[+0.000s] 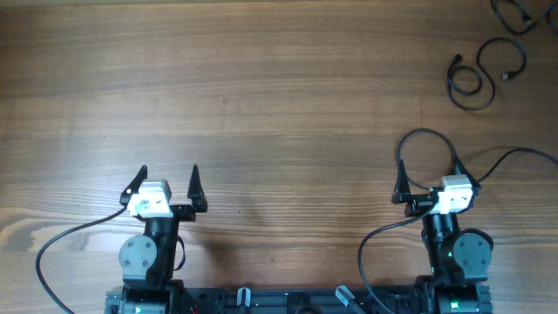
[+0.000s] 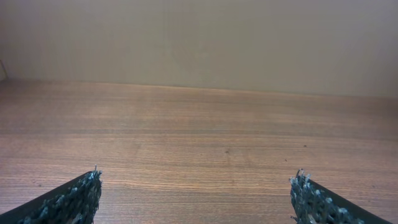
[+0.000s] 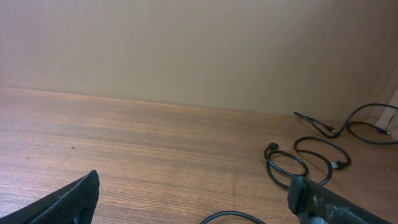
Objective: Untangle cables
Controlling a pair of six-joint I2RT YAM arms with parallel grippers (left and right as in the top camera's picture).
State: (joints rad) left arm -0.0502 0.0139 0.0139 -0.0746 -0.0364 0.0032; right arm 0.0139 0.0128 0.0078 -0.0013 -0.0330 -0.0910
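Note:
Two thin black cables lie at the far right of the wooden table. One is a loose double coil with small plug ends. The other is cut off by the top right corner. In the right wrist view the coil lies ahead and to the right, and the second cable is further back. My right gripper stands open near the front edge, well short of those two cables, with nothing in it. My left gripper is open over bare wood at the front left.
A third thin black cable loops over the table just beyond my right gripper, and its arc shows low in the right wrist view. An arm wire trails left of my left arm. A plain wall backs the table.

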